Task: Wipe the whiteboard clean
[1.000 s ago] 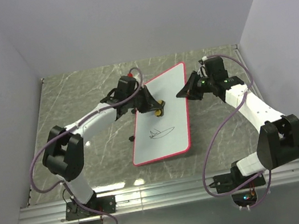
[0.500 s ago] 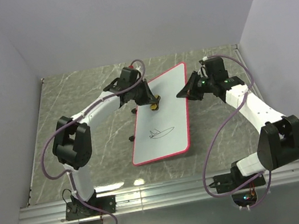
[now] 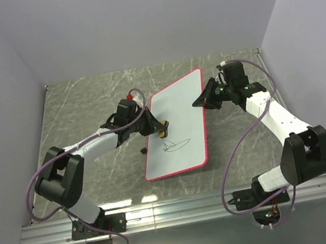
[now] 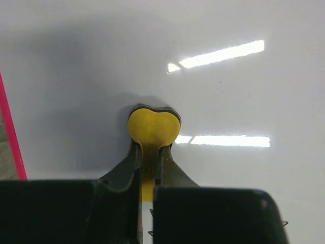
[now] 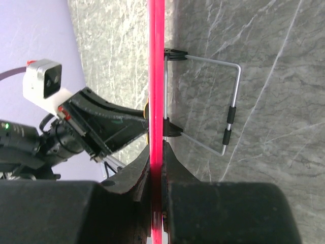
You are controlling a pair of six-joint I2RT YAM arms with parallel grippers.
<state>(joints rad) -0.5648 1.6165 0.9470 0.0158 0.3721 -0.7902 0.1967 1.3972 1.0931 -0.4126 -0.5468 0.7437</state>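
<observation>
The whiteboard (image 3: pixel 178 119) with its thin red rim stands tilted on the marble table, a black scribble (image 3: pixel 174 144) on its lower half. My left gripper (image 3: pixel 163 128) is shut on a small yellow eraser (image 4: pixel 153 125) pressed against the white face, just above the scribble. In the left wrist view the board's red rim (image 4: pixel 11 134) runs down the left edge. My right gripper (image 3: pixel 201 100) is shut on the board's right edge; the right wrist view shows the red rim (image 5: pixel 156 76) edge-on between the fingers.
A wire stand (image 5: pixel 228 107) with black sleeves is clipped to the board's back. The left arm (image 5: pixel 96 129) shows beyond the board in the right wrist view. Walls enclose the table on three sides.
My left gripper has slid the eraser down and to the left over the board, from near the upper middle to just above the scribble. The right gripper and board have not moved.
</observation>
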